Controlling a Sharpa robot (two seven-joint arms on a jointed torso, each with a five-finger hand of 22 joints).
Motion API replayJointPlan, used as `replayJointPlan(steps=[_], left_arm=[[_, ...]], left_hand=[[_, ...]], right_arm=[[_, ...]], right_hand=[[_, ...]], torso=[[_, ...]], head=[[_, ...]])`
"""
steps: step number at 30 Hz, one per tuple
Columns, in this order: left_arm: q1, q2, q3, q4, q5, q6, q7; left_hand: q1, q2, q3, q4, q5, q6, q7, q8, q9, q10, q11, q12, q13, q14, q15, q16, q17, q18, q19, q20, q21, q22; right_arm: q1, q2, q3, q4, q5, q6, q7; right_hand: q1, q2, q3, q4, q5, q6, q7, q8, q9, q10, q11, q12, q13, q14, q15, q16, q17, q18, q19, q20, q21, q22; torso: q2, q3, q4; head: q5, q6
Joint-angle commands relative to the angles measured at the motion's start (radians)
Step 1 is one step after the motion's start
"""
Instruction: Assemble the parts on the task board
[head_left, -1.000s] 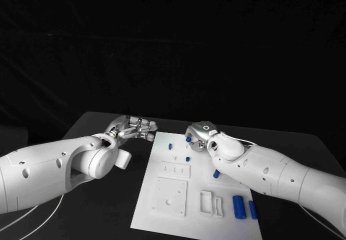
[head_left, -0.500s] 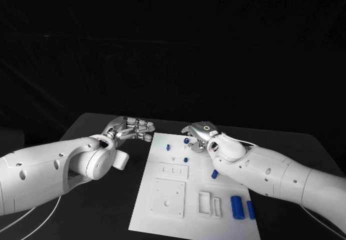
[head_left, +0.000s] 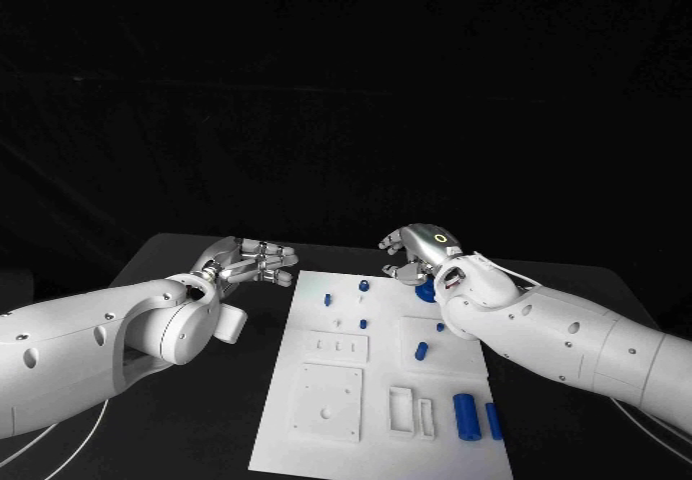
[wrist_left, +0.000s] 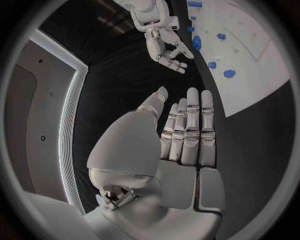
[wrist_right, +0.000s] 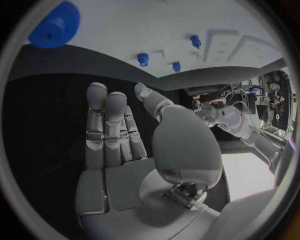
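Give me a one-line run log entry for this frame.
left hand: open, beside task board | right hand: open, above board's far end near blue gear | parts: none held

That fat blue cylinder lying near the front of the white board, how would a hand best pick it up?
Probably across its middle, coming from above. The blue cylinder lies flat on the task board, long axis running front to back, so its rounded sides are exposed. A thinner blue piece lies close beside it, so fingers must slip between.
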Motion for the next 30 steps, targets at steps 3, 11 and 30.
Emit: replayJointPlan(steps=[3, 11, 30], left_arm=[[0.003, -0.002, 0.001, 0.0, -0.002, 0.015, 0.009], [0.003, -0.003, 0.001, -0.003, -0.003, 0.018, 0.009], [0.002, -0.002, 0.0, -0.008, -0.003, 0.024, 0.009]], left_hand=[[0.005, 0.009, 0.002, -0.006, -0.001, -0.005, -0.003, -0.003, 0.0, 0.006, -0.006, -0.002, 0.001, 0.006, 0.002, -0.003, -0.001, 0.013, 0.0, 0.0, 0.006, 0.003], [0.005, 0.009, 0.003, -0.007, 0.0, -0.005, -0.004, -0.003, 0.0, 0.009, -0.007, -0.002, 0.002, 0.005, 0.001, -0.003, -0.001, 0.012, 0.0, 0.0, 0.007, 0.004], [0.003, 0.008, 0.005, -0.008, 0.0, -0.003, -0.003, -0.004, 0.0, 0.006, -0.006, -0.002, 0.001, 0.005, 0.002, -0.003, -0.001, 0.012, -0.002, -0.001, 0.009, 0.006]], right_arm=[[0.001, -0.066, 0.027, 0.017, 0.169, 0.114, 0.068], [0.002, -0.123, 0.054, -0.003, 0.221, 0.243, 0.101], [-0.005, -0.116, 0.061, -0.058, 0.192, 0.4, 0.07]], right_hand=[[-0.03, 0.007, -0.052, 0.01, 0.075, 0.052, 0.003, 0.001, 0.003, 0.065, -0.016, -0.001, 0.002, -0.003, -0.02, 0.006, 0.006, -0.021, 0.042, -0.021, 0.018, 0.009], [-0.004, 0.03, -0.273, 0.016, 0.155, 0.028, -0.018, 0.0, 0.001, 0.295, -0.085, 0.029, 0.099, -0.005, -0.074, -0.004, 0.026, -0.058, 0.043, -0.077, 0.021, 0.012], [0.05, 0.054, -0.476, 0.098, 0.212, 0.001, -0.008, 0.0, 0.002, 0.106, -0.069, 1.158, 1.174, 0.004, -0.053, 0.194, 0.535, -0.062, 0.054, -0.054, 0.452, 0.309]], torso=[[-0.003, 0.0038, -0.0098], [-0.003, 0.0091, -0.0131], [-0.002, 0.0061, -0.0101]], head=[[-0.011, 0.006], [-0.019, 0.005], [-0.038, -0.005]])
